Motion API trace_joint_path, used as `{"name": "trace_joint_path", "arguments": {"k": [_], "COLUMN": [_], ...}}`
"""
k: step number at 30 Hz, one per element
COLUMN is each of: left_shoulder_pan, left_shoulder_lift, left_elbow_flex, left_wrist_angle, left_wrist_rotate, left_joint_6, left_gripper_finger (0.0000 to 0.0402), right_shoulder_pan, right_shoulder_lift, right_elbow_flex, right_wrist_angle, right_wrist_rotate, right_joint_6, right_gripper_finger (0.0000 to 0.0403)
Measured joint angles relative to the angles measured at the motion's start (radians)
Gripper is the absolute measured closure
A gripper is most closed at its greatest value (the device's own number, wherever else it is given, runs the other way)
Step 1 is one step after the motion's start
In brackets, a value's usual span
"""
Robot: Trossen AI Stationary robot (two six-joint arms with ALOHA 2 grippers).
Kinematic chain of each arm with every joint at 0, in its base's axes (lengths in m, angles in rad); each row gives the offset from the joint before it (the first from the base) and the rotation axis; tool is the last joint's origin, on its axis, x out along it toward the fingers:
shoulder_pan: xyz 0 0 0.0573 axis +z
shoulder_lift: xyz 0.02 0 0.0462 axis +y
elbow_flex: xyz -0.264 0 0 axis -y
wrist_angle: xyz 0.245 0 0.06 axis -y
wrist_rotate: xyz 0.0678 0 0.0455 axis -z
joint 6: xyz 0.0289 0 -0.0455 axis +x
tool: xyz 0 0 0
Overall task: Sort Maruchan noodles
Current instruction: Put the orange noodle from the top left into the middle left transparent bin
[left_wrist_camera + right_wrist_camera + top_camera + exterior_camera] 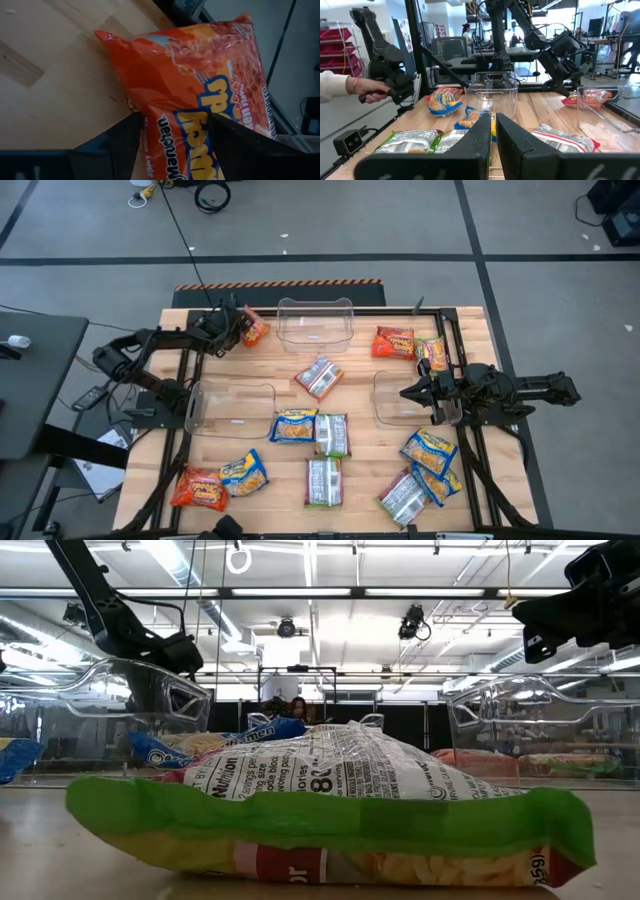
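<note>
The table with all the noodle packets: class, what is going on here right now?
A two-armed robot is sorting noodle packets among clear bins. The left gripper is at the far left corner of the table, its fingers on either side of an orange packet lying there. The right gripper waits shut over the right-hand bin. Most packets lie loose on the table.

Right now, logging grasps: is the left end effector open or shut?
Open: the left end effector has its fingers spread either side of the orange packet.
</note>
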Motion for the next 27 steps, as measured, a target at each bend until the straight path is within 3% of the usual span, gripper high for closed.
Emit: {"name": "trace_joint_path", "arguments": {"k": [5,13,18,22,27], "left_shoulder_pan": [-0.022,-0.081,-0.117,-0.162,-0.266], "left_shoulder_lift": [-0.001,-0.023,-0.133,-0.257,-0.329], "left_elbow_flex": [-0.001,-0.002,0.05,0.184,0.495], "left_wrist_angle": [0.018,0.047,-0.018,-0.291,-0.902], "left_wrist_rotate": [-0.024,-0.046,0.036,0.052,-0.035], "left_joint_6": [0.001,0.109,0.242,0.363,0.478], "left_gripper_finger": [0.0221,0.0385,0.0391,0.0396,0.0398], "right_shoulder_pan": [0.0,0.0,0.0,0.0,0.0], "right_shoulder_lift": [0.0,0.0,0.0,0.0,0.0], "right_elbow_flex": [0.0,0.0,0.0,0.0,0.0], "right_wrist_angle": [0.0,0.0,0.0,0.0,0.0], "right_wrist_rotate": [0.0,0.0,0.0,0.0,0.0], "right_joint_6": [0.0,0.0,0.0,0.0,0.0], "right_gripper_finger": [0.0369,0.0369,0.0369,0.0369,0.0369]}}
